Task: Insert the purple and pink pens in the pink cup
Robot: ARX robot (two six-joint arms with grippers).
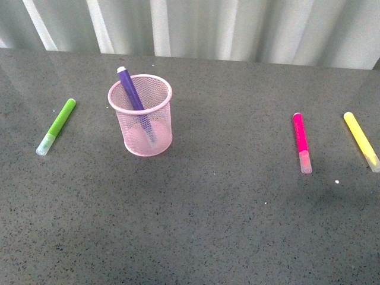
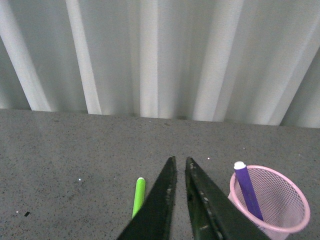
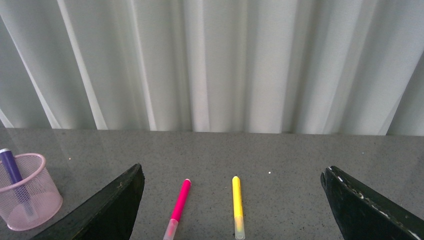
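Step in hand was judged the pink pen [image 1: 301,139], lying flat on the table [image 1: 225,225] just beside the yellow marker [image 1: 360,138]. The purple pen [image 1: 132,90] leaned inside the pink cup [image 1: 157,133]. The right gripper [image 3: 232,172] gaped empty; the left gripper [image 2: 180,161] was pinched closed on nothing. Next move called for straddling pink alone.

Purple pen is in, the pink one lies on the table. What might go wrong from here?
1. The pink pen lies near the yellow marker, and in the right wrist view both sit within the span of the wide-open right pincer; it may catch the wrong one, or both.
2. The purple pen leans across the pink cup, its end above the rim; the incoming pen might strike it or tip the light-looking mesh cup.
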